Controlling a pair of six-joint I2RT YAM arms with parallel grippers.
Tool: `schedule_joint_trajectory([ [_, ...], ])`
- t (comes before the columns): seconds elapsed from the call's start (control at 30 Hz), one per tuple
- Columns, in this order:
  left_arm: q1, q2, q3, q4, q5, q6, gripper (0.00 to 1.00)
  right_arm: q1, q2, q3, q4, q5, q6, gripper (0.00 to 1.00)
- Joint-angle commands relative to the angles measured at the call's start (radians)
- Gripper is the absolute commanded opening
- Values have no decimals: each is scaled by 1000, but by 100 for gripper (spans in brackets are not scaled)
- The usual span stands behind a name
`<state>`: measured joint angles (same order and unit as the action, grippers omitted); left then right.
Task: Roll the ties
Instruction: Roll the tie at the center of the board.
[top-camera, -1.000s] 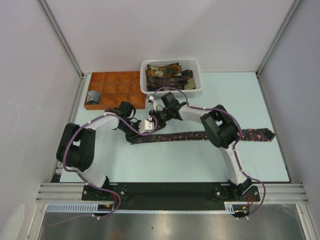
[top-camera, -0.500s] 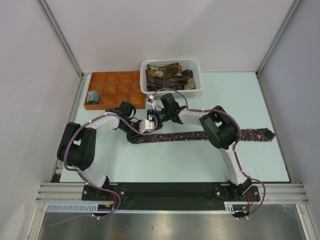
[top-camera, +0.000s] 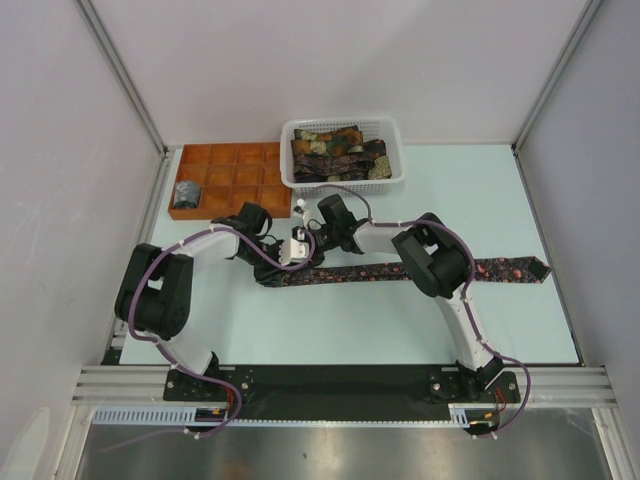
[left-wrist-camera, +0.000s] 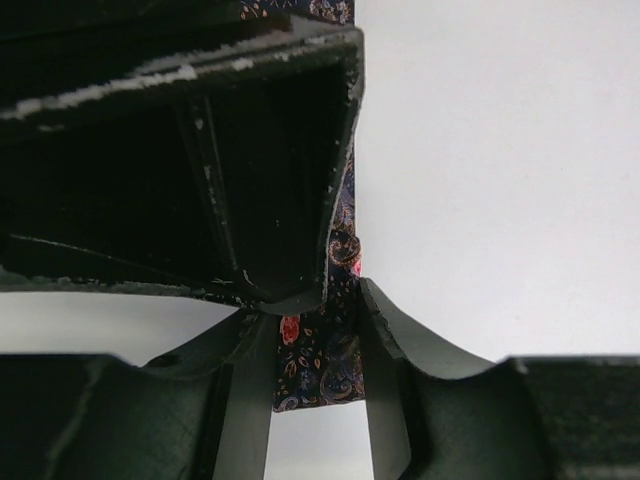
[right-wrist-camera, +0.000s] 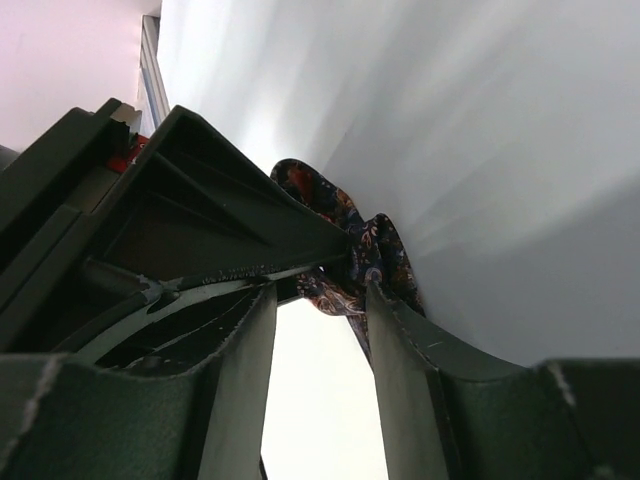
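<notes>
A long dark tie (top-camera: 360, 272) with pink-red marks lies flat across the table, its pointed end at the far right. Both grippers meet over its left end. My left gripper (top-camera: 279, 270) points down at the cut end, which shows between its fingers in the left wrist view (left-wrist-camera: 318, 365); the fingers stand apart. My right gripper (top-camera: 302, 256) is right beside it, fingers apart, with a raised fold of the tie (right-wrist-camera: 352, 250) at its tips, touching one fingertip (right-wrist-camera: 378, 292). Its finger (left-wrist-camera: 290, 200) presses close over the tie.
A white mesh basket (top-camera: 340, 122) at the back holds several green-gold-brown ties (top-camera: 335, 152). An orange compartment tray (top-camera: 232, 166) at the back left holds one rolled tie (top-camera: 186, 193). Frame posts stand at the back corners.
The right arm's wrist and elbow have shifted slightly left and back. Both grippers stay at the tie's left end, which has shifted a little. The tie's right end has not moved.
</notes>
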<state>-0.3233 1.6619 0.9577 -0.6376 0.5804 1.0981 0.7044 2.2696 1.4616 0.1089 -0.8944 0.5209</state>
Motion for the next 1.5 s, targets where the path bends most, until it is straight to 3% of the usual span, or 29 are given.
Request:
schedule_joint_trajectory([
  [0.0, -3, -7, -10, 12, 47, -9, 38, -3, -13, -15, 25, -3, 10, 48],
  [0.23, -2, -25, -27, 9, 35, -15, 31, -25, -73, -33, -15, 6, -7, 50],
  [0.73, 9, -50, -31, 55, 36, -112, 30, 0, -42, -49, 57, -3, 65, 46],
  [0.97, 9, -42, -34, 56, 22, -113, 31, 6, -38, -38, 74, -15, 68, 34],
  [1.1, 19, -57, -39, 56, 24, -135, 38, 3, -21, -20, 26, -8, 31, 11],
  [1.2, 52, -82, -45, 23, 21, -109, 51, -2, -7, -9, -27, 11, -15, 0],
  [1.33, 102, -111, -54, -40, 9, -23, 64, -9, -2, 0, -58, 35, -45, 0],
  [1.47, 116, -131, -82, -60, -17, 39, 64, -17, 2, 3, -69, 43, -47, 0],
])
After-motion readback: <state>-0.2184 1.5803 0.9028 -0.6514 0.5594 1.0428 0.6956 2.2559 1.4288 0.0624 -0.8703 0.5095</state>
